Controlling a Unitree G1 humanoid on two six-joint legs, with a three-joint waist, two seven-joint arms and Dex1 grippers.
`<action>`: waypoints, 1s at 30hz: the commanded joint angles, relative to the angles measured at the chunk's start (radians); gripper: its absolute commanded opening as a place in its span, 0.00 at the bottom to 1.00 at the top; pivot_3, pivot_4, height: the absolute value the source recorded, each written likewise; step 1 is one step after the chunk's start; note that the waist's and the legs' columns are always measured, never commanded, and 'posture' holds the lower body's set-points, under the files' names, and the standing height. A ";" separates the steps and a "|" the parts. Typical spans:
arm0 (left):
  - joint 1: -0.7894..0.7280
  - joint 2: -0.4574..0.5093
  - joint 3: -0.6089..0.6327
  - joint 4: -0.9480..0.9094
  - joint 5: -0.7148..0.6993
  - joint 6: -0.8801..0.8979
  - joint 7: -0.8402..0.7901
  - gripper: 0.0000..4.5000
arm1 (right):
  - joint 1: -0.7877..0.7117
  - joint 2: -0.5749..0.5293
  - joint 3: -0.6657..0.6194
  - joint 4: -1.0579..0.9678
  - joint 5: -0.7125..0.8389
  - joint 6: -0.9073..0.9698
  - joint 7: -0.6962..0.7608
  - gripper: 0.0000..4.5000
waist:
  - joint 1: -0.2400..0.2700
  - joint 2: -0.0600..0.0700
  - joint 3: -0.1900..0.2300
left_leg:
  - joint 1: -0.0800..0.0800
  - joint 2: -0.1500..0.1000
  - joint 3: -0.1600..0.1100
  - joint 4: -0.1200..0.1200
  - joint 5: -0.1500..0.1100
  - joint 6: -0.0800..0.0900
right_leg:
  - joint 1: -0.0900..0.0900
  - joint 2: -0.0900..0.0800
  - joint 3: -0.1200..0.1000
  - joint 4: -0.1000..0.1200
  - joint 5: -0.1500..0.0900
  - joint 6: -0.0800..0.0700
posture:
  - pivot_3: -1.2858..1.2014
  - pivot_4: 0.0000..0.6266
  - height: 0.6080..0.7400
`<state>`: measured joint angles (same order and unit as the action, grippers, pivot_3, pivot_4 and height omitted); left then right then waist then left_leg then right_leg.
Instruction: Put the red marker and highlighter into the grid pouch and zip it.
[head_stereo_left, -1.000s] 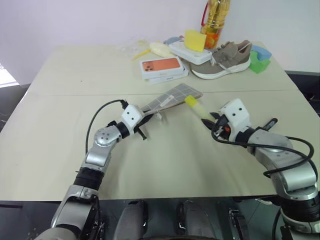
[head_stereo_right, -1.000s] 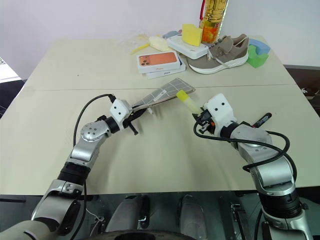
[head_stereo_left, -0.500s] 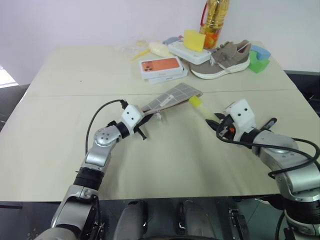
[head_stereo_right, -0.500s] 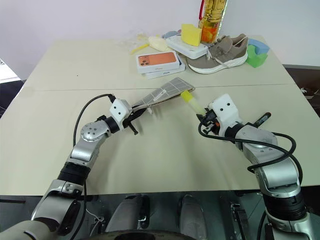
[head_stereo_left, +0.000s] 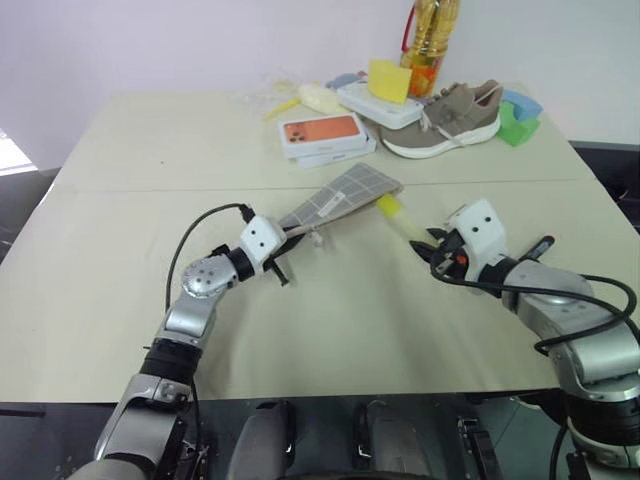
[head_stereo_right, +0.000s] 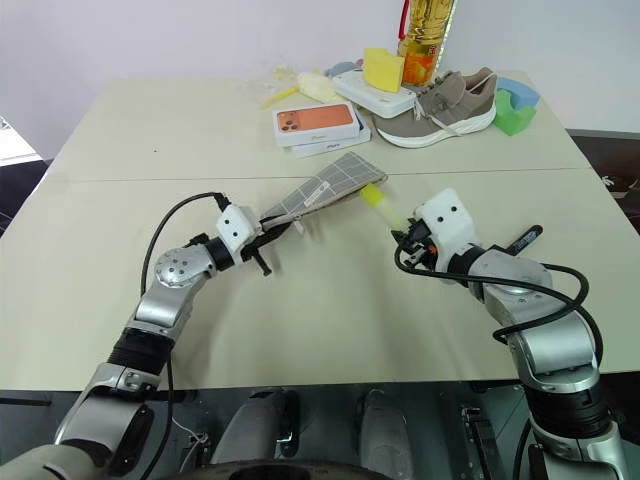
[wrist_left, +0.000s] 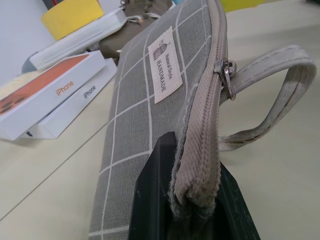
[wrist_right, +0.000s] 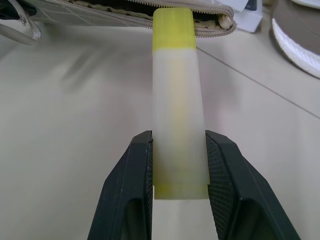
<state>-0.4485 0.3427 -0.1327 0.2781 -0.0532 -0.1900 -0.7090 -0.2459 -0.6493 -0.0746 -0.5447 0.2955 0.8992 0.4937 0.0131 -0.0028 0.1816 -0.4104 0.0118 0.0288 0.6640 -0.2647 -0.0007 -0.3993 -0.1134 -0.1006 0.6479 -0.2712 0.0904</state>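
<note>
- Holding grid pouch (wrist_left: 150, 100) by its end, my left gripper (head_stereo_left: 279, 252) clamped tight
- right gripper (wrist_right: 177, 175) pinching highlighter (wrist_right: 176, 105), cap at pouch's open zipper

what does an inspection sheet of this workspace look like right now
surface: beige table, seam across the middle
job's things: grid pouch lifted at one end; highlighter cap-first at the pouch's open edge; red marker lying behind the right arm
clutter: phone boxes, shoe, yellow sponge, oil bottle, green and blue blocks at the far edge
grippers: left tool shut on the pouch's end; right tool shut on the highlighter
cables: black cable looping over the left arm, more on the right arm
surroundings: pale wall
</note>
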 joint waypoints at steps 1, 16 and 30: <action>0.001 0.014 -0.012 -0.050 -0.003 -0.048 -0.032 0.00 | -0.023 -0.018 0.016 -0.040 0.006 0.007 0.010 0.20 | 0.000 0.000 0.000 | 0.000 0.000 0.000 0.000 0.000 0.000 | 0.000 0.000 0.000 0.000 0.000 0.000 | 0.52 0.24 1.00; 0.010 0.044 -0.032 -0.037 0.008 -0.096 -0.086 0.00 | -0.039 -0.033 0.068 -0.119 0.034 0.051 0.037 0.20 | 0.000 0.000 0.000 | 0.000 0.000 0.000 0.000 0.000 0.000 | 0.000 0.000 0.000 0.000 0.000 0.000 | 0.52 0.24 1.00; -0.018 0.034 -0.005 0.023 0.001 -0.050 -0.068 0.00 | 0.008 -0.110 -0.101 -0.139 0.103 0.065 0.069 0.20 | 0.000 0.000 0.000 | 0.000 0.000 0.000 0.000 0.000 0.000 | 0.000 0.000 0.000 0.000 0.000 0.000 | 0.52 0.24 1.00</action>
<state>-0.4477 0.3798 -0.1507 0.3076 -0.0350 -0.2416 -0.7790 -0.2358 -0.7441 -0.1413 -0.6344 0.3816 0.9690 0.5577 0.0133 -0.0028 0.1816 -0.4103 0.0118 0.0287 0.6641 -0.2647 -0.0007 -0.3991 -0.1134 -0.1007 0.6480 -0.2712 0.0904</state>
